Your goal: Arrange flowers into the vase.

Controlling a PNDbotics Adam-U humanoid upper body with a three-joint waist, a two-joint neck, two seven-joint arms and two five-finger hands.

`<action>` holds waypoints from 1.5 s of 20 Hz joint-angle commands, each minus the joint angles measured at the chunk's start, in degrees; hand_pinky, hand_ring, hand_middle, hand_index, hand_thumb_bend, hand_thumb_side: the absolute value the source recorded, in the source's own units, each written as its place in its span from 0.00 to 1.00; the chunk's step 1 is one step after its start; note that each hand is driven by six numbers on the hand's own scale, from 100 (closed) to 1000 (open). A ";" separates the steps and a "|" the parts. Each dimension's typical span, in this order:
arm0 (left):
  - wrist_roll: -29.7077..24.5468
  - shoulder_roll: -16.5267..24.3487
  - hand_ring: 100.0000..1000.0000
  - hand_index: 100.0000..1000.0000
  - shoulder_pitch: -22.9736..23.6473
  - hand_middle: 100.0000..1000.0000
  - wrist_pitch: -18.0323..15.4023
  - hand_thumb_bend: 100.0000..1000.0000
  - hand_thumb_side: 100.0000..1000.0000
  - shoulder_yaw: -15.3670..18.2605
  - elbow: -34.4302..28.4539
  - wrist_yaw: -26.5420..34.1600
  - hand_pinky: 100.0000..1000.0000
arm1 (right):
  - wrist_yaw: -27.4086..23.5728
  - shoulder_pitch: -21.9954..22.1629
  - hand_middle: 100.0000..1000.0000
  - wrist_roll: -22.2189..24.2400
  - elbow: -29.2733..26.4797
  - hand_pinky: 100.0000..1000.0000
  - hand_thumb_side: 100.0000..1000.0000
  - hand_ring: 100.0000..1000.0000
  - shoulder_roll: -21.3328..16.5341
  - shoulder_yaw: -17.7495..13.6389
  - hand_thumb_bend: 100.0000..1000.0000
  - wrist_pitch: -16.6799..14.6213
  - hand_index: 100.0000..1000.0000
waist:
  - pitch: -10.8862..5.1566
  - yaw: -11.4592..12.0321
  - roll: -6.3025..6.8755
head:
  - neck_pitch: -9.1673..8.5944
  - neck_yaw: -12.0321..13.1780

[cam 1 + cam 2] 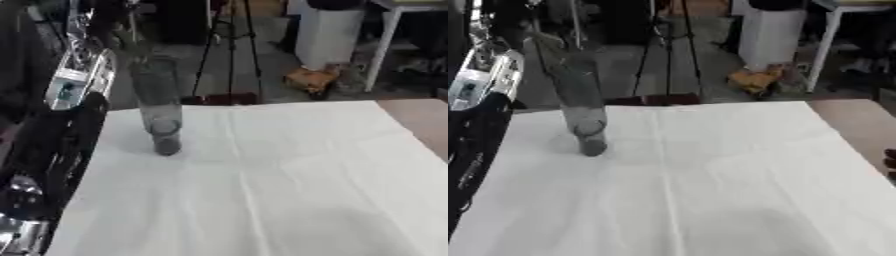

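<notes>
Glass vase (162, 107) stands upright on the white-covered surface (289, 190), far-left part. No flowers visible, none in the vase afaik, so task looks barely started. My left arm (61, 130) runs alongside; robot hand state: can't tell. Right one is just showing, dark fingertips at the right edge.

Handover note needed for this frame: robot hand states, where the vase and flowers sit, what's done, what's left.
Left arm runs along the table's left edge; its robot hand is not visible. Right robot hand: only dark fingertips at the right edge, state unclear.
Vase: tall clear glass, upright on the white cloth, far left. Thin stems seem to stand in it; blurred, not certain.
No flowers lie on the cloth. How much remains cannot be judged.
</notes>
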 commanded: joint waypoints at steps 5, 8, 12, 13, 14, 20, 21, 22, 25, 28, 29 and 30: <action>0.56 0.45 0.00 0.00 -1.93 0.00 -0.85 1.00 0.10 0.72 3.16 0.58 0.00 | 0.11 -0.72 0.83 0.34 -0.52 0.87 0.67 0.87 -0.53 -0.17 0.07 0.00 1.00 | -0.55 -0.40 0.86 | -0.72 0.60; 0.80 0.39 0.00 0.00 -2.11 0.00 -0.84 1.00 0.13 0.75 4.56 0.59 0.00 | 0.09 -0.71 0.83 0.42 -0.52 0.87 0.67 0.87 -0.55 -0.18 0.07 0.00 1.00 | -0.55 -0.64 0.96 | -0.64 0.84; 1.36 0.36 0.00 0.00 -2.39 0.00 -0.57 1.00 0.16 0.75 6.52 0.37 0.00 | 0.04 -0.75 0.83 0.54 -0.50 0.87 0.67 0.87 -0.54 -0.12 0.07 0.02 1.00 | -0.59 -0.92 1.07 | -0.59 1.54; 1.58 0.38 0.00 0.00 -2.45 0.00 -0.38 1.00 0.17 0.74 7.02 0.21 0.00 | 0.03 -0.76 0.83 0.58 -0.49 0.87 0.67 0.87 -0.52 -0.10 0.07 0.03 1.00 | -0.60 -1.00 1.10 | -0.61 1.94; 1.82 0.40 0.00 0.00 -2.51 0.00 -0.18 1.00 0.17 0.72 7.44 -0.01 0.00 | 0.03 -0.76 0.83 0.62 -0.48 0.87 0.67 0.87 -0.52 -0.10 0.07 0.04 1.00 | -0.61 -1.07 1.14 | -0.63 2.24; 3.46 0.80 0.00 0.00 -2.97 0.00 2.88 1.00 0.21 0.47 9.36 -2.64 0.00 | 0.04 -0.79 0.82 0.83 -0.30 0.87 0.67 0.87 -0.43 0.00 0.07 0.09 1.00 | -0.65 -1.37 1.28 | -0.33 2.93; 4.04 0.94 0.00 0.00 -3.06 0.00 3.72 1.00 0.22 0.36 9.66 -3.45 0.02 | 0.05 -0.80 0.82 0.85 -0.27 0.87 0.67 0.87 -0.42 -0.01 0.07 0.10 1.00 | -0.65 -1.42 1.30 | -0.29 2.97; 4.58 1.02 0.00 0.00 -3.15 0.00 4.54 1.00 0.26 0.27 9.90 -4.28 0.05 | 0.05 -0.81 0.82 0.86 -0.25 0.87 0.67 0.87 -0.42 0.00 0.06 0.10 1.00 | -0.65 -1.46 1.32 | -0.25 2.99; 5.52 1.17 0.03 0.02 -3.36 0.00 7.17 1.00 0.31 0.01 11.05 -6.79 0.16 | 0.04 -0.82 0.83 0.94 -0.22 0.87 0.67 0.87 -0.43 0.03 0.06 0.08 1.00 | -0.66 -1.61 1.32 | -0.12 3.00; 6.01 1.13 0.30 0.24 -3.46 0.17 9.93 1.00 0.38 -0.04 11.41 -8.81 0.31 | 0.03 -0.83 0.82 1.00 -0.18 0.87 0.67 0.87 -0.39 0.03 0.06 0.08 1.00 | -0.65 -1.73 1.31 | -0.16 3.08; 6.05 1.05 0.35 0.28 -3.46 0.21 10.71 1.00 0.42 -0.02 11.31 -9.22 0.33 | 0.03 -0.84 0.82 1.02 -0.17 0.87 0.67 0.87 -0.37 0.04 0.06 0.07 1.00 | -0.64 -1.76 1.31 | -0.19 3.07; 5.99 0.97 0.40 0.33 -3.43 0.26 11.35 1.00 0.43 -0.03 11.19 -9.55 0.36 | 0.03 -0.85 0.82 1.05 -0.16 0.87 0.67 0.87 -0.34 0.04 0.06 0.07 1.00 | -0.64 -1.79 1.30 | -0.19 3.05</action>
